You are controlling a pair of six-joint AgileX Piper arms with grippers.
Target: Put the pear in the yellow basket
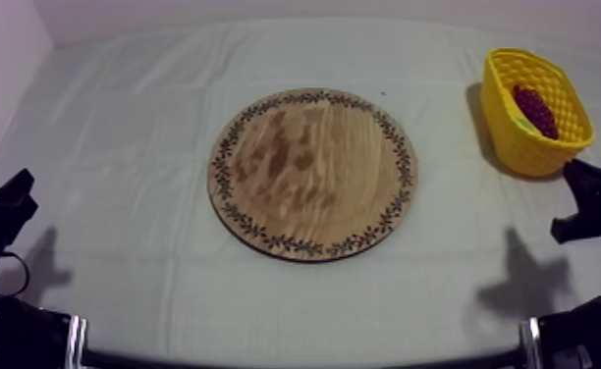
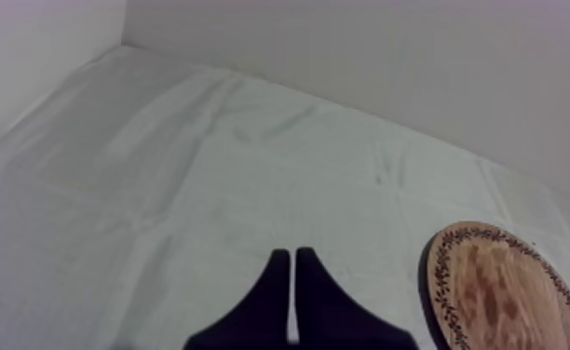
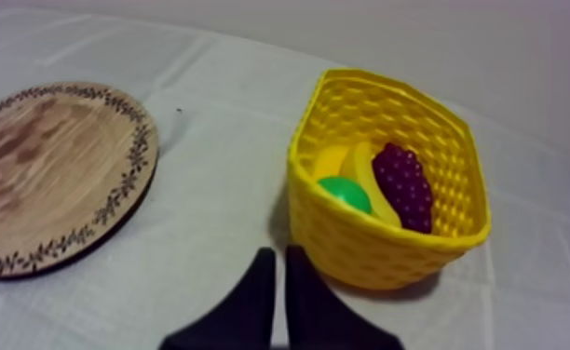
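Pear (image 3: 345, 195) in yellow basket (image 3: 368, 244) — beyond right pincer (image 3: 278, 254)

seemingly the pear (image 3: 345, 194) half hidden behind wall of yellow basket (image 3: 373, 244), wooden board (image 3: 47, 177) cut off

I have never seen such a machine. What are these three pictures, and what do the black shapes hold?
This is a robot with two arms at a cloth-covered table. One picture looks down from above; the other two come from cameras on the arms' wrists. The black wedges are the left gripper and the right gripper; both are shut and hold nothing. A round wooden board lies bare in the middle. The yellow basket holds grapes, a banana and a green pear.
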